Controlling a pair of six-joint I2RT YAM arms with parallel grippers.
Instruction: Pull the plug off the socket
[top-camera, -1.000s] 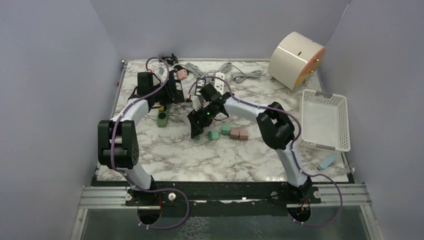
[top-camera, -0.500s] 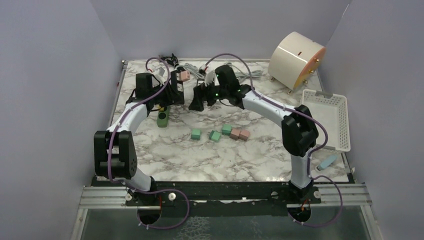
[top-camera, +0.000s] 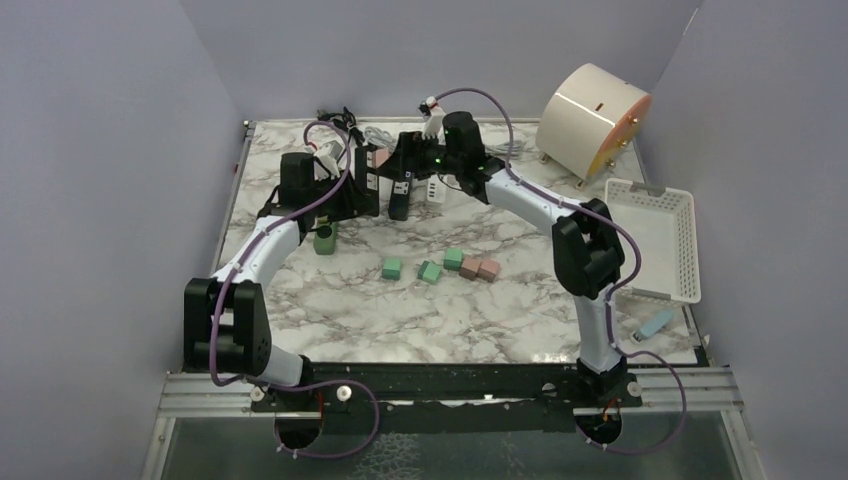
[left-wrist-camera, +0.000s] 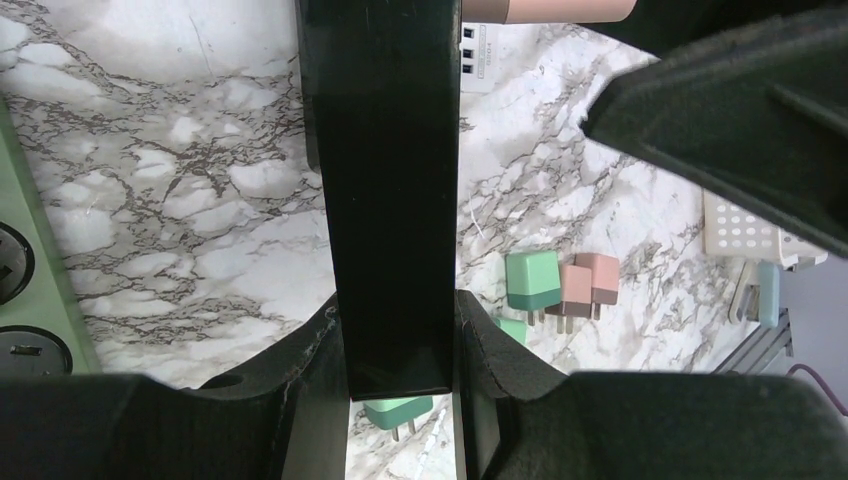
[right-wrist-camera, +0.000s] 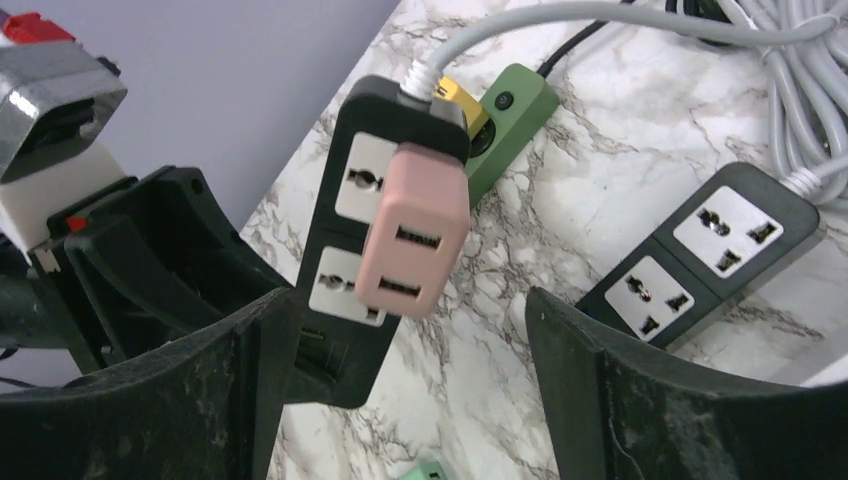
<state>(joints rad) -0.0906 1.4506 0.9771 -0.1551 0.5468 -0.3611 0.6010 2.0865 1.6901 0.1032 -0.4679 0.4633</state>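
My left gripper (left-wrist-camera: 395, 370) is shut on the lower end of a black socket strip (left-wrist-camera: 390, 200) and holds it up off the table at the back left (top-camera: 365, 180). A pink plug (right-wrist-camera: 415, 230) sits pushed into the strip's face (right-wrist-camera: 350, 180), covering part of two white sockets. It also shows in the top view (top-camera: 380, 158). My right gripper (right-wrist-camera: 405, 320) is open and faces the plug. The plug lies just beyond its fingertips, in line with the gap, and touches neither finger.
A green power strip (top-camera: 325, 238) lies under the left arm. A second black strip (right-wrist-camera: 715, 250) and grey cables (top-camera: 480, 150) lie at the back. Loose green and pink adapters (top-camera: 440, 267) sit mid-table. A white basket (top-camera: 650, 240) and a beige drum (top-camera: 592, 120) stand on the right.
My right arm has swung from the middle of the table to the back, up to the held strip, with its jaws staying open. The left arm with the strip has shifted slightly right.
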